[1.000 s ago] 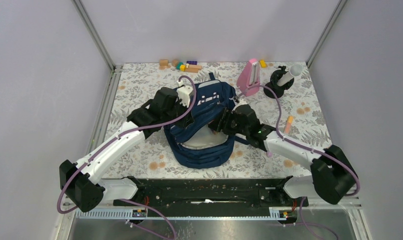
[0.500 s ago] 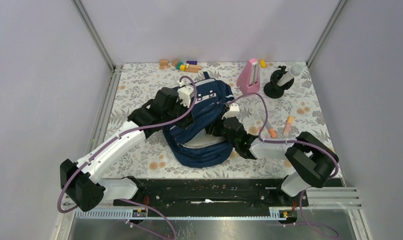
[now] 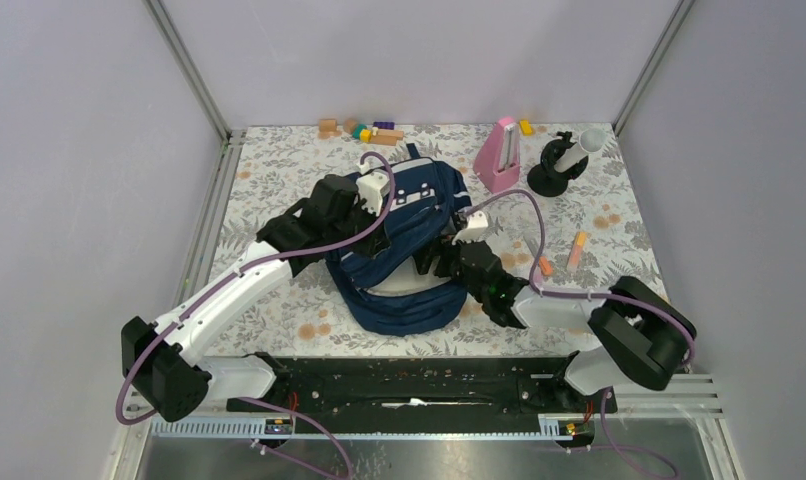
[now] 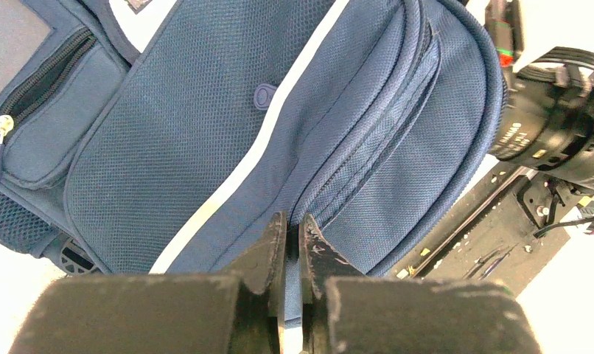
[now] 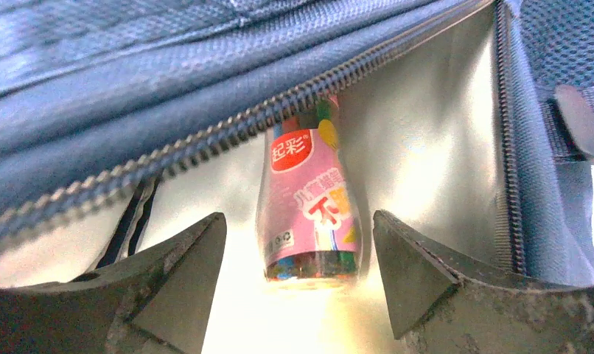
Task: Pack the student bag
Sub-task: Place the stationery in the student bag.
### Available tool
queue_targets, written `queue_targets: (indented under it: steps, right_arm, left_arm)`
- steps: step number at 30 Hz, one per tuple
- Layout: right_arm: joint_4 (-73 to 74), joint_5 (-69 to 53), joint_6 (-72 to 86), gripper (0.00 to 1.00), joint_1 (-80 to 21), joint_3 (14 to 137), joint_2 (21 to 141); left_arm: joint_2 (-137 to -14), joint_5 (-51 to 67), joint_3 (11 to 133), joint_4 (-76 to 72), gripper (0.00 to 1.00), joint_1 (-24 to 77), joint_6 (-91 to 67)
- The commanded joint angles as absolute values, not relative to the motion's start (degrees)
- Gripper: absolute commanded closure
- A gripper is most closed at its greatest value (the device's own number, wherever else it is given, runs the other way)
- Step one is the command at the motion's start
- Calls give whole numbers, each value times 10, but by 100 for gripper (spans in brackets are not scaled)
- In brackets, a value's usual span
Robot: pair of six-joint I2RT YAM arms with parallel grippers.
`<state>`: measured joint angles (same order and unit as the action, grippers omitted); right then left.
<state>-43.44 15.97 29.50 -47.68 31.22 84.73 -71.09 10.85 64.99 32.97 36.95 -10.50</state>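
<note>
The student bag (image 3: 404,215), navy with thin white stripes, lies mid-table with its main zip open toward the arms. My left gripper (image 4: 292,225) is shut on a fold of the bag's fabric (image 4: 205,147) beside the zip and holds that edge up; from above it sits at the bag's left side (image 3: 377,228). My right gripper (image 5: 300,247) is open inside the mouth of the bag (image 5: 441,133), over the grey lining. A pink-labelled bottle (image 5: 309,199) lies on the lining between the spread fingers, touching neither. In the top view the right gripper (image 3: 437,262) is at the opening and the bottle is hidden.
A pink wedge-shaped object (image 3: 499,155) and a black stand with a white tube (image 3: 563,160) are at the back right. Coloured blocks (image 3: 364,130) lie at the back edge. Two orange markers (image 3: 578,247) lie right of the bag, near the right arm.
The right jaws have spread, leaving the bottle loose inside the bag. The right arm folded its elbow in toward the base. The left gripper kept its hold.
</note>
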Motion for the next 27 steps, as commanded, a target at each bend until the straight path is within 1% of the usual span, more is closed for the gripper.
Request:
queue_targets:
  steps: [1, 11, 20, 24, 27]
  right_arm:
    - [-427, 176, 262, 19, -480, 278, 773]
    - [-295, 170, 238, 19, -485, 230, 620]
    - [-136, 126, 193, 16, -485, 243, 451]
    - [-102, 94, 195, 17, -488, 253, 411]
    - [-93, 76, 204, 19, -499, 263, 411]
  left_arm:
    - [-708, 117, 668, 310, 100, 367, -113]
    - [-708, 114, 667, 310, 100, 367, -113]
    - [-718, 115, 657, 291, 100, 367, -124]
    - [-729, 130, 658, 274, 100, 367, -144]
    - [-740, 142, 667, 261, 100, 367, -163]
